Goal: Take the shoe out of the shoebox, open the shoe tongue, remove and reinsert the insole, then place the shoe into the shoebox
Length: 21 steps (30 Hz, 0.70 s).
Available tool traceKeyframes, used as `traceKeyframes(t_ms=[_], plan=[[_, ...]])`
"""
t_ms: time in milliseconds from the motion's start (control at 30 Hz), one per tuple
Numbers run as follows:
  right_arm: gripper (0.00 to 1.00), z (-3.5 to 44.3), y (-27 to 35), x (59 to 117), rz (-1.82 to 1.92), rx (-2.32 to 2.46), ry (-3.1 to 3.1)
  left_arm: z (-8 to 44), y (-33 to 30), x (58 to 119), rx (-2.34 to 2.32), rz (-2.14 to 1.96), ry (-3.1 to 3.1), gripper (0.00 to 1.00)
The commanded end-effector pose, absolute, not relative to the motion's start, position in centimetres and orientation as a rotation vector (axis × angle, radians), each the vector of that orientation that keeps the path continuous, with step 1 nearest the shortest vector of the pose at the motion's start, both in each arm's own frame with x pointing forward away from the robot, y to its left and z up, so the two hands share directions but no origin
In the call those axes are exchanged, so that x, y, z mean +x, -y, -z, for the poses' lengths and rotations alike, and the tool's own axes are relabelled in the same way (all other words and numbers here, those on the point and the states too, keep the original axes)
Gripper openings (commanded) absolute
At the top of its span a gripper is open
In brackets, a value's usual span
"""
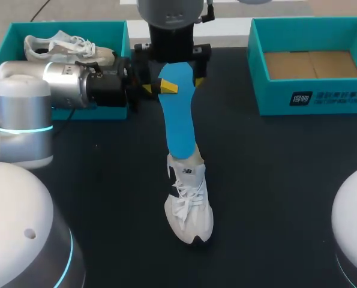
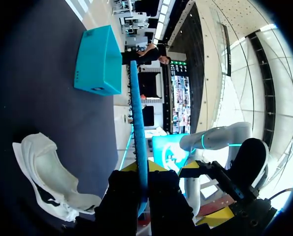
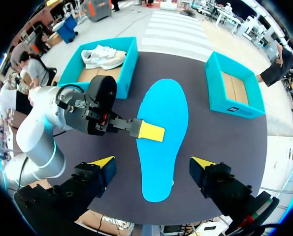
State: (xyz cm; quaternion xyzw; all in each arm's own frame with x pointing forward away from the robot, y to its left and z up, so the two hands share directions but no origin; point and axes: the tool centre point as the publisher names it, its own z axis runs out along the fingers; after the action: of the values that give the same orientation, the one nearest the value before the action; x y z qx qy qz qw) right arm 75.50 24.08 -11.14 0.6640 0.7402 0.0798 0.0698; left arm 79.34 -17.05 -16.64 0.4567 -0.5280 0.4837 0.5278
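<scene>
**Blue insole gripped above the sneaker on a dark table**

Nearest the robot, a white lace-up sneaker (image 1: 189,207) stands on the dark matte tabletop (image 1: 274,180), toe toward the robot. A long bright blue foam insole (image 1: 179,114) is held about level in the air, well clear of the sneaker. The left gripper (image 1: 160,87) pinches the insole between both fingers. The right gripper (image 3: 152,164) hangs above it, fingers spread wide and touching nothing. Farthest back, the left-hand teal cardboard shoebox (image 1: 16,29) holds a second white sneaker (image 1: 64,48); the right-hand teal cardboard shoebox (image 1: 274,96) shows its brown floor.
</scene>
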Motion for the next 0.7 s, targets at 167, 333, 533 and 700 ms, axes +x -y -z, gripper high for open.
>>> traceKeyframes(t_ms=[167, 333, 533, 700], plan=[[1.00, 11.2, -20.7, 75.1, -0.684, 2.071, -2.357, 16.6, 17.0, 79.2, 1.095, -1.157, 1.263, 0.00], [1.00, 10.8, -18.8, 75.1, -0.788, 2.061, -2.412, 16.6, 17.0, 79.2, 1.095, -1.157, 1.263, 0.00], [1.00, 11.1, -17.0, 75.2, -0.945, 2.069, -2.509, 16.6, 17.0, 79.2, 1.095, -1.157, 1.263, 0.00], [1.00, 12.1, -16.2, 75.4, -1.131, 2.104, -2.569, 16.6, 17.0, 79.2, 1.095, -1.157, 1.263, 0.00]])
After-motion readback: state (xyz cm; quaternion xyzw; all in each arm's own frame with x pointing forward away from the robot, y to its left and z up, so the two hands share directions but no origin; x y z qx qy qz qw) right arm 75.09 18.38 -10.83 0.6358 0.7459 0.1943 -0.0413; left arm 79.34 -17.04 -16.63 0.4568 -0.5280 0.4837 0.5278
